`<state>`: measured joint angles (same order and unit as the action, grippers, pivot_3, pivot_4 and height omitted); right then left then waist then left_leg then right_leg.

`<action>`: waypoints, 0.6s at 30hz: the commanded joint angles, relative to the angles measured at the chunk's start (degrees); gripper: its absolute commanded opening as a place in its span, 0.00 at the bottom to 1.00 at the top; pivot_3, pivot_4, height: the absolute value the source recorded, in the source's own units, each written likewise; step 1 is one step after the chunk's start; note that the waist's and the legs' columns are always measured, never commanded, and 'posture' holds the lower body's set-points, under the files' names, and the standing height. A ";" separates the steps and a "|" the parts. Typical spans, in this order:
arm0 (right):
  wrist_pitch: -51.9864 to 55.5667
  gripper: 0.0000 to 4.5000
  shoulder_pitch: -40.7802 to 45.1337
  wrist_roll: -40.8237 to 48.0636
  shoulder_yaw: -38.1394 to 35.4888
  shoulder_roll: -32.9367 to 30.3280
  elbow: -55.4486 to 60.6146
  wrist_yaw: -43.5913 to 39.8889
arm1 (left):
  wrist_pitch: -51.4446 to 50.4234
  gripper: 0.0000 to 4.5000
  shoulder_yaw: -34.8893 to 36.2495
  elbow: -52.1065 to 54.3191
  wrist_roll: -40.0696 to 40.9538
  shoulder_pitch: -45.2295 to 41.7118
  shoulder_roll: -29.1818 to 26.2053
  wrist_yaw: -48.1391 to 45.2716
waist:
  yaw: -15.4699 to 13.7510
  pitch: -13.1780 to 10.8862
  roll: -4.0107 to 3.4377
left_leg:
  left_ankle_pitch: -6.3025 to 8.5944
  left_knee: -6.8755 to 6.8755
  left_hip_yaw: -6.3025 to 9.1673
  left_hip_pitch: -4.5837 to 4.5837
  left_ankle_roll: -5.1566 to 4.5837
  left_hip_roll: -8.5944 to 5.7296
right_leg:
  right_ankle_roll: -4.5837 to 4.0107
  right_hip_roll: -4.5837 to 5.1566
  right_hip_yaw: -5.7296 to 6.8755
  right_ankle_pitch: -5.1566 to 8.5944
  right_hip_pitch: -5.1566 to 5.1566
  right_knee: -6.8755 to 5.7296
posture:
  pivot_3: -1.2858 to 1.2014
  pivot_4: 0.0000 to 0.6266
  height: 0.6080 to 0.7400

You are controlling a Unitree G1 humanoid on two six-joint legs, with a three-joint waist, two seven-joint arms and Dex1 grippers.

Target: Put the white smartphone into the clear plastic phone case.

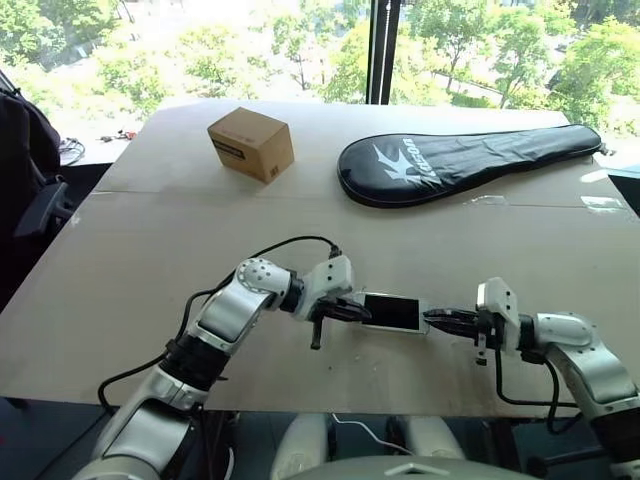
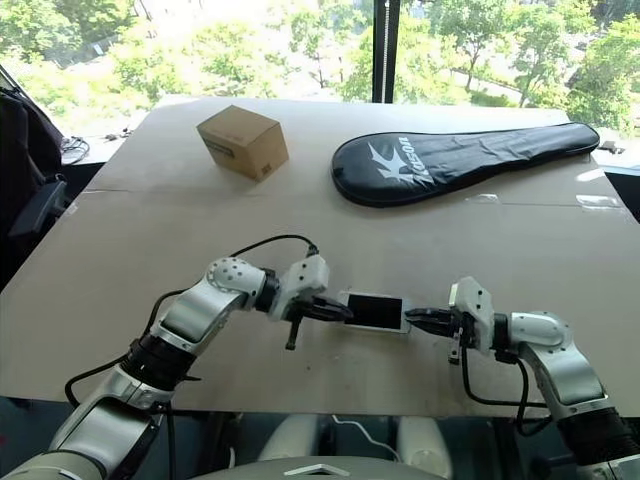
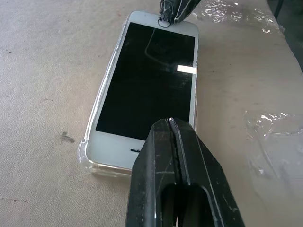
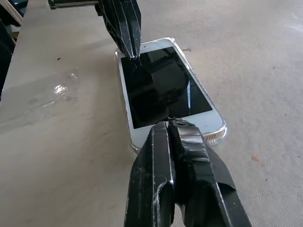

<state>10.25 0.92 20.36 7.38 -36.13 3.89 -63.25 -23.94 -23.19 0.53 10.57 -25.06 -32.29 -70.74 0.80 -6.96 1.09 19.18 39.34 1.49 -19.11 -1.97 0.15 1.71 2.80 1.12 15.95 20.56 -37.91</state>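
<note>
Both end effectors have their fingers pressed together and grip nothing. Left end effector meets one short end of the white smartphone; right end effector meets the opposite short end, so the phone lies directly between the two tips. The phone rests screen-up on the tabletop, seated in the clear plastic phone case, whose rim shows around its edges. Each closed tip touches the phone's white bezel.

Upper-floor office or lab room, large windows over treetops, wide plywood worktable, cardboard box, black racket cover
</note>
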 commanded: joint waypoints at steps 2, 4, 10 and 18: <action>11.87 0.01 -3.28 -6.00 7.72 -1.59 -4.53 2.51 | 0.15 0.00 -1.21 0.34 -1.88 0.89 -0.74 0.45 | -0.07 0.35 0.26 | 0.00 -0.22 0.00 0.37 0.00 0.04 | -0.14 0.02 0.00 0.08 -0.25 0.01 | 0.52 0.24 1.00; 12.51 0.01 -3.22 -5.82 7.82 -1.78 -4.15 2.61 | 0.10 0.00 -1.10 0.36 -1.89 0.95 -0.59 0.41 | -0.11 0.41 0.26 | 0.01 -0.25 -0.01 0.41 0.00 0.09 | -0.37 0.08 0.00 0.21 -0.30 0.07 | 0.52 0.24 1.00; 12.10 0.01 -2.98 -6.75 8.44 -2.44 -4.01 2.76 | 0.21 0.00 -1.01 0.20 -1.95 0.85 -0.27 0.59 | -0.23 0.45 0.28 | 0.02 -0.35 -0.06 0.33 0.01 0.09 | -0.38 0.27 0.00 0.22 -0.30 0.32 | 0.52 0.24 1.00; 11.68 0.01 -2.72 -7.43 8.53 -2.56 -4.66 3.47 | 0.39 0.00 -0.94 0.03 -1.99 0.93 -0.08 0.71 | -0.26 0.52 0.29 | 0.01 -0.87 -0.07 0.35 0.01 0.10 | -0.40 0.30 0.01 0.21 -0.29 0.74 | 0.52 0.24 1.00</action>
<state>17.14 1.52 20.13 8.82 -37.62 6.29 -61.54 -23.23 -23.17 0.92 9.73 -24.53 -32.20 -70.55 0.54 -6.44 1.38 19.20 38.44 1.41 -18.76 -1.97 0.24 1.31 3.10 1.13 16.16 20.27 -37.14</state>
